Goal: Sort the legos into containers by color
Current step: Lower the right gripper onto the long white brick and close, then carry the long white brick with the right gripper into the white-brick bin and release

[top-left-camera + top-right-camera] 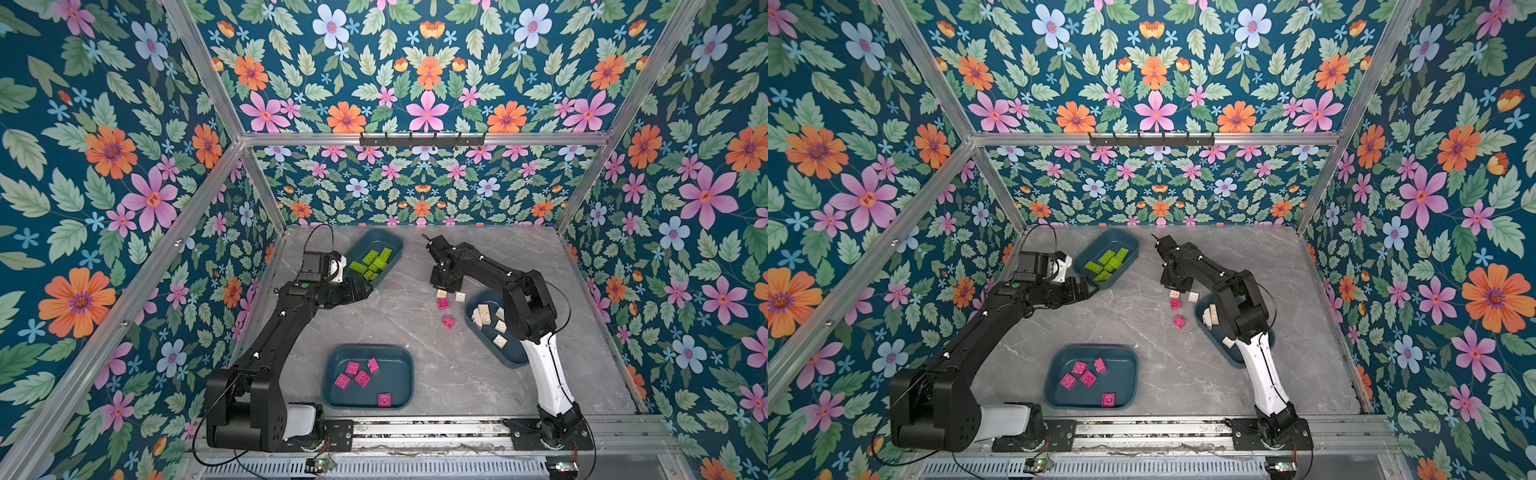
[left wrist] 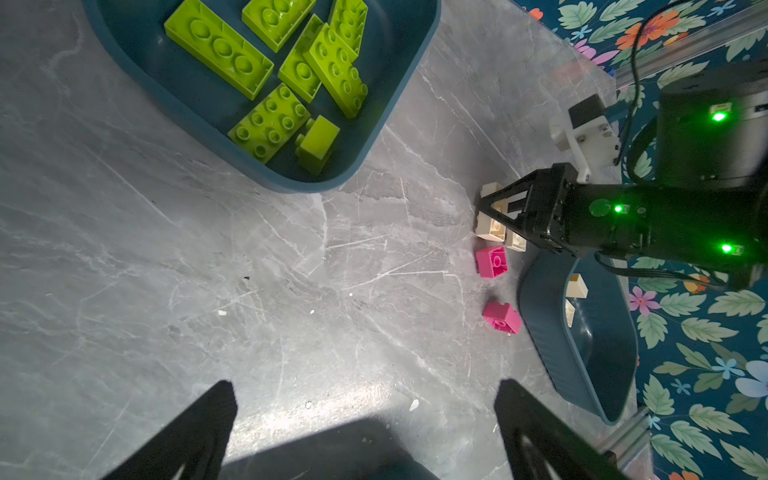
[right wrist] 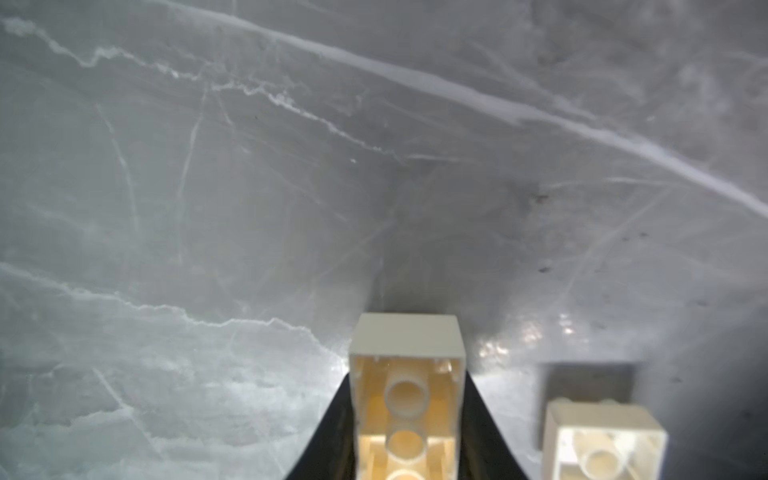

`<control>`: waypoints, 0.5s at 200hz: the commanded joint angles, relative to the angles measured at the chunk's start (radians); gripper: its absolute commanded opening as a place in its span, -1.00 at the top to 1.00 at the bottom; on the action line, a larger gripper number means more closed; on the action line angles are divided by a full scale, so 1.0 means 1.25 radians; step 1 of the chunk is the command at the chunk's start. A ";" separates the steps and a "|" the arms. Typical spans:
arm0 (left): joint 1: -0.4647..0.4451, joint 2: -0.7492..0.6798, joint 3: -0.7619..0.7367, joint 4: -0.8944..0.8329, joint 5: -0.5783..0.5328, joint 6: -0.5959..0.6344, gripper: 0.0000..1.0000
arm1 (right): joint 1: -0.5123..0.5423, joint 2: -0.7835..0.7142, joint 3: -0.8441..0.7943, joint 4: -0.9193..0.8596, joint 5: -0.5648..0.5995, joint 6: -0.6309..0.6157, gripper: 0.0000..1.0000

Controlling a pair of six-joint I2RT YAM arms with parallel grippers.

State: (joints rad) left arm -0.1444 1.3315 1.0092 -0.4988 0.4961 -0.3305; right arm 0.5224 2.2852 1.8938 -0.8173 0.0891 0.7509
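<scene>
Cream brick [image 3: 407, 374] clamped — right pincer [image 1: 443, 290] angled downward.

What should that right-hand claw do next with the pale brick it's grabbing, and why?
Probably lift straight up a little. The right gripper looks closed on an upside-down cream brick low on the marble table, with a second cream brick close beside it. A straight lift should clear that neighbour before heading to the bin of cream bricks.
</scene>
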 commanded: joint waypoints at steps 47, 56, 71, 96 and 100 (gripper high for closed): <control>0.000 0.006 0.012 -0.002 0.011 0.013 -1.00 | -0.001 -0.220 -0.127 -0.019 0.024 -0.036 0.50; 0.000 0.004 0.014 -0.003 0.011 0.011 -1.00 | -0.001 -0.260 -0.161 -0.023 0.027 -0.040 0.50; -0.001 0.001 0.013 0.002 0.029 -0.001 -1.00 | -0.006 -0.331 -0.223 -0.025 0.023 -0.040 0.50; -0.012 -0.020 0.004 0.026 0.051 -0.027 -1.00 | -0.028 -0.448 -0.343 -0.040 0.019 -0.038 0.52; -0.013 -0.022 0.004 0.026 0.052 -0.031 -1.00 | -0.035 -0.474 -0.369 -0.043 0.016 -0.036 0.52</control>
State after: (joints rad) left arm -0.1516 1.3254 1.0172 -0.4992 0.5251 -0.3424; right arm 0.5037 1.8011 1.5364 -0.8238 0.1070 0.7059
